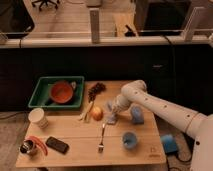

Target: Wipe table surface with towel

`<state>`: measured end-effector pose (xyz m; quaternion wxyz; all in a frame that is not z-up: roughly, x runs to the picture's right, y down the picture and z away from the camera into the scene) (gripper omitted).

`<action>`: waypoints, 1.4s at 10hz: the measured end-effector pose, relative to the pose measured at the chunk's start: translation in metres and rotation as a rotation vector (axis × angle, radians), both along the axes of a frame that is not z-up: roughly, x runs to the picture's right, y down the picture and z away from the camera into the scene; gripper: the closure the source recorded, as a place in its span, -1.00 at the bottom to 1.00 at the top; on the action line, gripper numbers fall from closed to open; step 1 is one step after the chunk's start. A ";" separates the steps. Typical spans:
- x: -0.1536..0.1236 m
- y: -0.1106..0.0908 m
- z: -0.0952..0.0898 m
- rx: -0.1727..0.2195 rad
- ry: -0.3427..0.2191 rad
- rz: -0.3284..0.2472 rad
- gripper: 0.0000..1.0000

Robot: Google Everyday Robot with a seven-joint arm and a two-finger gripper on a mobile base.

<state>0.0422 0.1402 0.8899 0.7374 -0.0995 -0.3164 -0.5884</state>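
Observation:
The table has a pale wooden plank top with a small dark mark at its front right corner. My white arm reaches in from the right, and the gripper points down over the middle right of the table. It is shut on a pale blue towel, whose lower end touches the table top just right of an orange round fruit.
A green tray holding an orange bowl stands back left. A dark bunch, a fork, a blue block and a blue cup lie near the towel. A white cup, a black phone and a can stand front left.

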 end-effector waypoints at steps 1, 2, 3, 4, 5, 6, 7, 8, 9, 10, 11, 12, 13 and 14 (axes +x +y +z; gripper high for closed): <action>-0.012 0.011 -0.004 -0.021 -0.029 -0.030 1.00; -0.018 0.021 -0.010 -0.033 -0.033 -0.059 1.00; -0.019 0.028 -0.015 -0.034 0.007 -0.091 1.00; -0.018 0.034 -0.021 -0.030 0.079 -0.144 1.00; -0.016 0.040 -0.025 -0.031 0.121 -0.175 1.00; -0.014 0.042 -0.026 -0.025 0.137 -0.185 1.00; -0.013 0.042 -0.026 -0.024 0.137 -0.183 1.00; -0.013 0.042 -0.026 -0.025 0.137 -0.182 1.00; -0.013 0.042 -0.026 -0.025 0.137 -0.181 1.00; -0.013 0.042 -0.026 -0.024 0.136 -0.182 1.00; -0.014 0.041 -0.026 -0.024 0.136 -0.182 1.00; -0.014 0.041 -0.026 -0.024 0.136 -0.181 1.00; -0.014 0.041 -0.026 -0.024 0.136 -0.181 1.00; -0.013 0.041 -0.026 -0.024 0.137 -0.181 1.00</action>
